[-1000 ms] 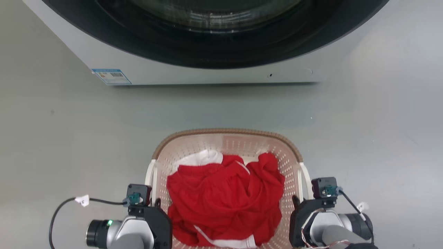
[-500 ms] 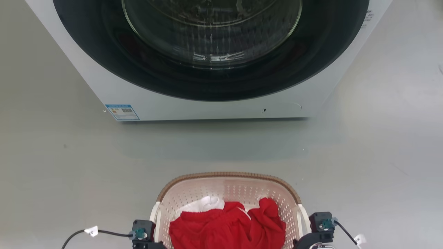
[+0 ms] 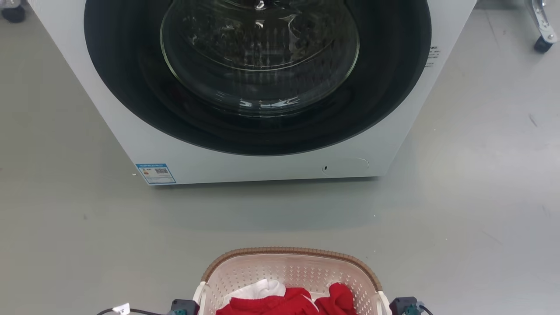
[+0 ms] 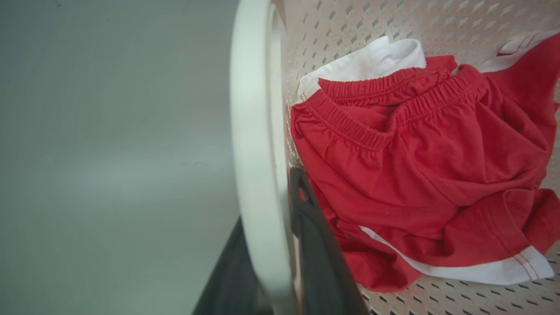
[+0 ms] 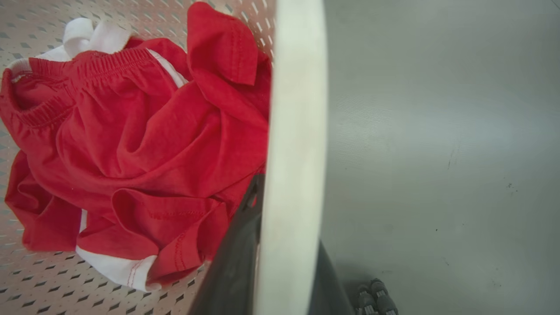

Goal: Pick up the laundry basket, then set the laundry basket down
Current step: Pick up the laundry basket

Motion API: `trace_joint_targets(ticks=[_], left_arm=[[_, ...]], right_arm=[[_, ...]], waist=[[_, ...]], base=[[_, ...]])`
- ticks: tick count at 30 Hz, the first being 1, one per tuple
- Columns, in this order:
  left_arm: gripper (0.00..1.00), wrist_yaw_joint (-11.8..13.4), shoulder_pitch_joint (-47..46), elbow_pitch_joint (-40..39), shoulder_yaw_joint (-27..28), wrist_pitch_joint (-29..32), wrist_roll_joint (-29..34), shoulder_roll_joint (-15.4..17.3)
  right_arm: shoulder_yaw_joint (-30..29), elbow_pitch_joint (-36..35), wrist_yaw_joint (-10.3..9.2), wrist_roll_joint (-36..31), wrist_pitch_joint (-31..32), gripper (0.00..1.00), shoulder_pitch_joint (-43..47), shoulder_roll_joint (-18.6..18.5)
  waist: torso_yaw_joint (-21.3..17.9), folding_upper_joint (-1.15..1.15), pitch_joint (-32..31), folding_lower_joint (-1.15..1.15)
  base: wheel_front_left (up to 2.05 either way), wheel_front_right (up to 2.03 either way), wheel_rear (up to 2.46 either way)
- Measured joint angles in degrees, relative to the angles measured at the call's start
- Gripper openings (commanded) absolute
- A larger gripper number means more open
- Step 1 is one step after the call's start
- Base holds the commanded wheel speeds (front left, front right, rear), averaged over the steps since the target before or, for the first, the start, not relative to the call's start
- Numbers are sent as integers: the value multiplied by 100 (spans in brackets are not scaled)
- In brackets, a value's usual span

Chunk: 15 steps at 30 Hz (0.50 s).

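The laundry basket (image 3: 288,253) shows at the bottom of the head view, cream-pink and perforated with a brown rim, and red and white clothes (image 3: 280,302) lie in it. In the left wrist view my left gripper (image 4: 269,205) is shut on the basket's white side handle (image 4: 253,131), one dark finger on each side of it. In the right wrist view my right gripper (image 5: 291,218) is shut the same way on the other white handle (image 5: 297,109). Whether the basket touches the floor is hidden.
A white washing machine (image 3: 262,168) with a dark round glass door (image 3: 258,65) stands straight ahead, and a strip of grey floor (image 3: 280,214) lies between it and the basket. Caster wheels (image 3: 542,43) stand at the far right and far left.
The head camera has moved: the washing machine shows lower and more fully, and the basket has slid to the bottom edge. Both arms have dropped almost out of that view.
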Motion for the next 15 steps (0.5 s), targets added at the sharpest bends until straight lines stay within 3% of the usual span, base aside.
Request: trace_joint_targets(ticks=[15], left_arm=[[0, 53, 392, -67, -292, 142, -170, -3]], right_arm=[[185, 196, 1, 230, 80, 0, 328, 27]], waist=[[-78, 0, -622, 0]], base=[[0, 0, 0]])
